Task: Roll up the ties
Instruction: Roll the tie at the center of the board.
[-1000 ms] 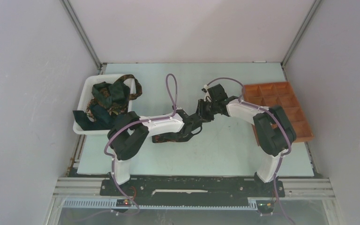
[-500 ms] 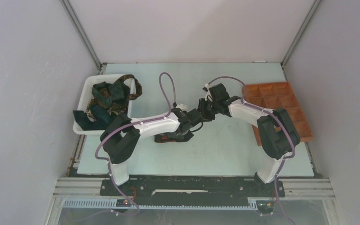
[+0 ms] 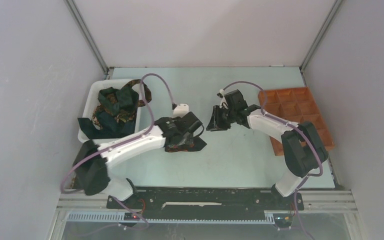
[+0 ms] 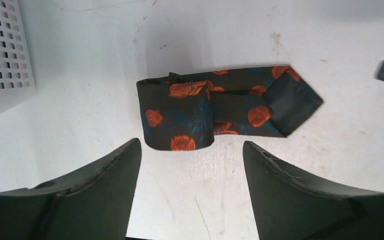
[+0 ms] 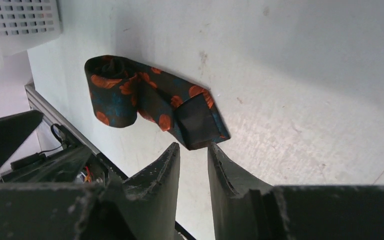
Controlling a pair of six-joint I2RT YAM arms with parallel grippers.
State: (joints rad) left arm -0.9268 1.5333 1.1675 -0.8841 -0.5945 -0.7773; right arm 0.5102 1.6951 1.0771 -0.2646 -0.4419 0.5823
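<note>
One dark necktie patterned with orange-red flowers (image 4: 205, 112) is seen lying partly rolled on the pale bench (image 4: 280, 40), its pointed end flat, with the left pincer (image 4: 191, 155) spread wide above it, gripping nothing, and the right pincer (image 5: 194, 150) nearly pressed together, only a narrow empty gap being shown.

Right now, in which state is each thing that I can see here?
Dark necktie with orange flowers: partly rolled, lying free, pointed end unrolled.
White plastic bin: holds tangled, unrolled ties.
Orange-brown compartment tray: visible compartments empty.
Left gripper: jaws open, empty.
Right gripper: jaws slightly open, empty.
</note>
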